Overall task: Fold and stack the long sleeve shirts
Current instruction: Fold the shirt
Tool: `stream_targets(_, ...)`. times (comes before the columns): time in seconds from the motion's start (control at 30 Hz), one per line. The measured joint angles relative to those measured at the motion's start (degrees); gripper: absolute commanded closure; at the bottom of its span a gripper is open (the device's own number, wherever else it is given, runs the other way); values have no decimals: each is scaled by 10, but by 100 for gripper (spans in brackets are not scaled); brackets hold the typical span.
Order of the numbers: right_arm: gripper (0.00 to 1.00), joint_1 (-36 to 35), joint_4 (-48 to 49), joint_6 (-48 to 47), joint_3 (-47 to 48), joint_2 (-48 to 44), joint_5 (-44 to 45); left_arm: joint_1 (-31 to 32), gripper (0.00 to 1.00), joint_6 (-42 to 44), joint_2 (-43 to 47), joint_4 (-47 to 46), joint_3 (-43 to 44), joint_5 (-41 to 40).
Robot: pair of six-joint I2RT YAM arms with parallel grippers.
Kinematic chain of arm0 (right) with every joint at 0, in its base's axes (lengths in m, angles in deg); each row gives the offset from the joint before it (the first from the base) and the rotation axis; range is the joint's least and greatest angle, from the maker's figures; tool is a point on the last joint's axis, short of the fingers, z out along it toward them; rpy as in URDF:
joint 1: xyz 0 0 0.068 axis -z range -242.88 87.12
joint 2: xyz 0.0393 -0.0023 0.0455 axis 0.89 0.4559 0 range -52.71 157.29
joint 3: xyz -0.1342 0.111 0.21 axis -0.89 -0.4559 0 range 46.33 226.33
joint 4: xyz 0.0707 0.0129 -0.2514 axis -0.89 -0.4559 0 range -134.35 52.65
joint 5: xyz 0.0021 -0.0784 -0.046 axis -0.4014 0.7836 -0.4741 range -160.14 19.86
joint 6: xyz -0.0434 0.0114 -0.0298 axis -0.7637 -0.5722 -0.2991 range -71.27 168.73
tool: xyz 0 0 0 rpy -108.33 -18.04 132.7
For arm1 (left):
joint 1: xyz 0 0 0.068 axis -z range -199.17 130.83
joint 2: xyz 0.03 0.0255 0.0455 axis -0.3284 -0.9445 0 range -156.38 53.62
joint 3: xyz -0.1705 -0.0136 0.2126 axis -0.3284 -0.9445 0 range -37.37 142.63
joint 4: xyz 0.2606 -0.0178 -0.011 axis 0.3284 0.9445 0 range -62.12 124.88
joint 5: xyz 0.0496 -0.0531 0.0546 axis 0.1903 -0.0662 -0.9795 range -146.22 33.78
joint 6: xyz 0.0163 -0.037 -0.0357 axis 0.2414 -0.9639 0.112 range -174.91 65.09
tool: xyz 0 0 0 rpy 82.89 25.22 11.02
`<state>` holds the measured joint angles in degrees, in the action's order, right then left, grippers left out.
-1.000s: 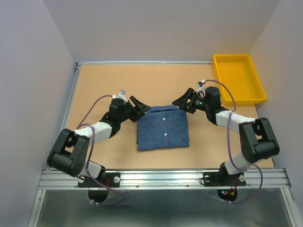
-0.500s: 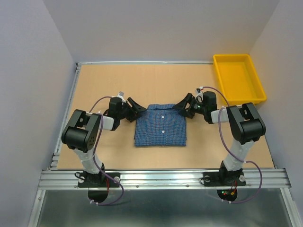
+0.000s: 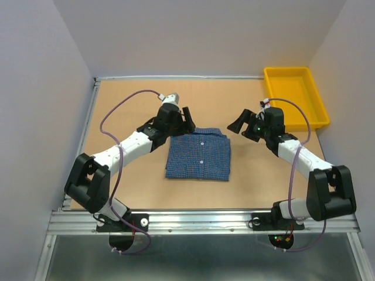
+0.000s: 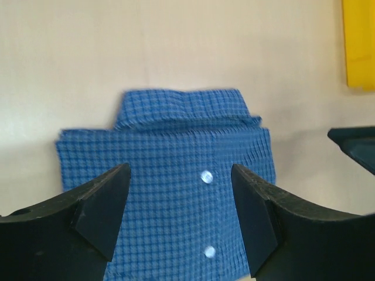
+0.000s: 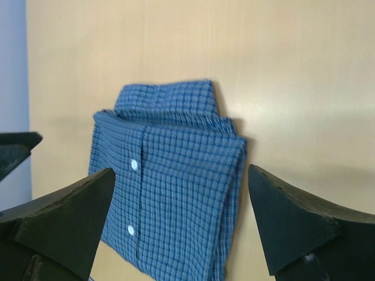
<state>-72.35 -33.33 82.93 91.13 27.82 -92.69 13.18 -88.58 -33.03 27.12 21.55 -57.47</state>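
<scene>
Top external view shows both arms moved since half a second ago: the left gripper [image 3: 188,122] has swung from the shirt's left edge to its far left corner by the collar. The right gripper [image 3: 237,123] has drawn back to the right, apart from the cloth, while the shirt [image 3: 198,158] lies folded mid-table [image 3: 129,96] as before. One shirt with two white buttons [image 3: 202,144], one yellow tray [image 3: 321,121] at the far right and two arms are counted; both grippers are released, fingers spread around nothing, the left one's overlapping the collar corner from above.
</scene>
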Motion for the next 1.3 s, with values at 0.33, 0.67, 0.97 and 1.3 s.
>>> stream_targets(0.33,15,0,-154,-29,-111,-173,28,125,27,-22,-17,122,-73,-93)
stream_targets(0.67,19,-12,-203,-25,-156,-219,6,85,28,26,-130,164,10,-196)
stream_targets(0.97,10,-30,-203,-7,-156,-217,14,73,17,127,-158,234,115,-344)
stream_targets(1.3,0,-30,-203,38,-156,-219,33,353,14,286,-59,163,57,-329)
